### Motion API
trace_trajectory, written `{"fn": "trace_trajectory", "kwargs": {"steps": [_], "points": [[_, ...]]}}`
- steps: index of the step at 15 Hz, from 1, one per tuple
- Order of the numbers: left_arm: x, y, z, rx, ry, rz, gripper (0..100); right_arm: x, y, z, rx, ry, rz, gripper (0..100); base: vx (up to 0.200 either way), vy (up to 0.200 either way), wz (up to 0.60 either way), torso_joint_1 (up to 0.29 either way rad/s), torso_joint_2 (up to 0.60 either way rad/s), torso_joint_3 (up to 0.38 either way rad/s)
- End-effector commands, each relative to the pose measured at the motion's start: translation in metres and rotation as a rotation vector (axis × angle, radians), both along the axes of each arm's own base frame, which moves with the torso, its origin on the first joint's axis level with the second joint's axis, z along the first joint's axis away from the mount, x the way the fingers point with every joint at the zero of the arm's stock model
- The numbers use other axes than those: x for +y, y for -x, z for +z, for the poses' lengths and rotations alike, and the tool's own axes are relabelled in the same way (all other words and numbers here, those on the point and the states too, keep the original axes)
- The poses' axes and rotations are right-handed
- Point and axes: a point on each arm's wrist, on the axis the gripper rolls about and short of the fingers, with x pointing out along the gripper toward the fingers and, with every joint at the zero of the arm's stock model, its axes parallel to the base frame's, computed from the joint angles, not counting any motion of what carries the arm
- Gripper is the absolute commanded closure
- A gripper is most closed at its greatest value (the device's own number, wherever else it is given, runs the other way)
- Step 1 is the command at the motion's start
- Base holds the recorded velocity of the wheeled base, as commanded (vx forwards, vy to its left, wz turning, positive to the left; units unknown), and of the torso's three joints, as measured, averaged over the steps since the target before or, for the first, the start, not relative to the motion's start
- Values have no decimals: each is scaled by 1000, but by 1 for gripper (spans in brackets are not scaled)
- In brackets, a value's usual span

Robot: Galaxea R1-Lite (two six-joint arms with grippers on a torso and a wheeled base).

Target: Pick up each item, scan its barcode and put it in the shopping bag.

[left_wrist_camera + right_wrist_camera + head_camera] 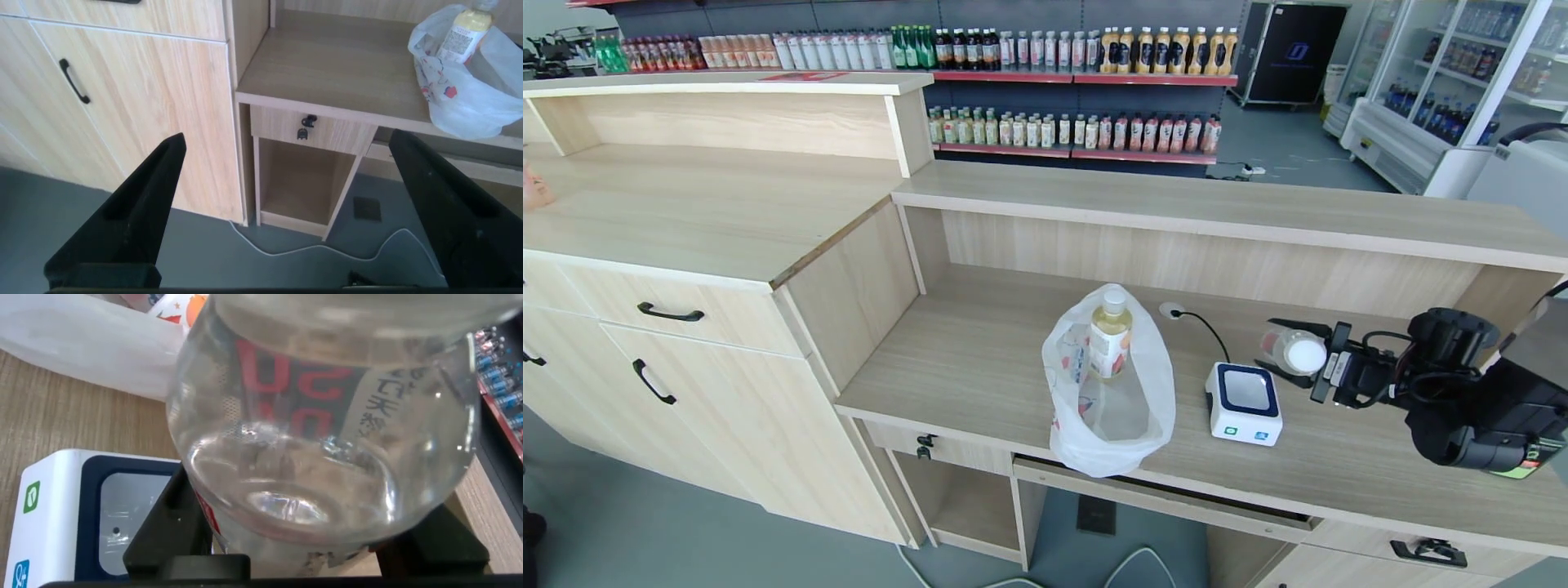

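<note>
clear plastic bottle (1294,351), held sideways, is clamped by the right gripper (1267,343) over the wooden counter (980,359), just beside the white scanner (1243,402). its barcode cannot be made out. the shopping bag (1111,416) near the scanner holds a yellow drink bottle (1109,335), its lower half veiled by film. the left gripper (286,137) is spread wide, low before the cabinet (163,98).

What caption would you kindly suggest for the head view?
Right gripper holds a clear bottle beside the scanner, with the shopping bag nearby.
</note>
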Motion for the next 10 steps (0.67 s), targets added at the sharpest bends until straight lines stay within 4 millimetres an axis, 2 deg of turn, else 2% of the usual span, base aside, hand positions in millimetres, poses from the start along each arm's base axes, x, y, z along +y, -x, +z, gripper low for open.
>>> {"fn": "trace_trajectory", "kwargs": {"steps": [1, 10], "points": [[0, 0, 0, -1, 0, 0, 0, 0, 0, -3, 5, -1, 5, 100, 0, 0, 0, 0, 0, 0], [0, 0, 0, -1, 0, 0, 0, 9, -5, -11, 30, -13, 34, 100, 0, 0, 0, 0, 0, 0]]}}
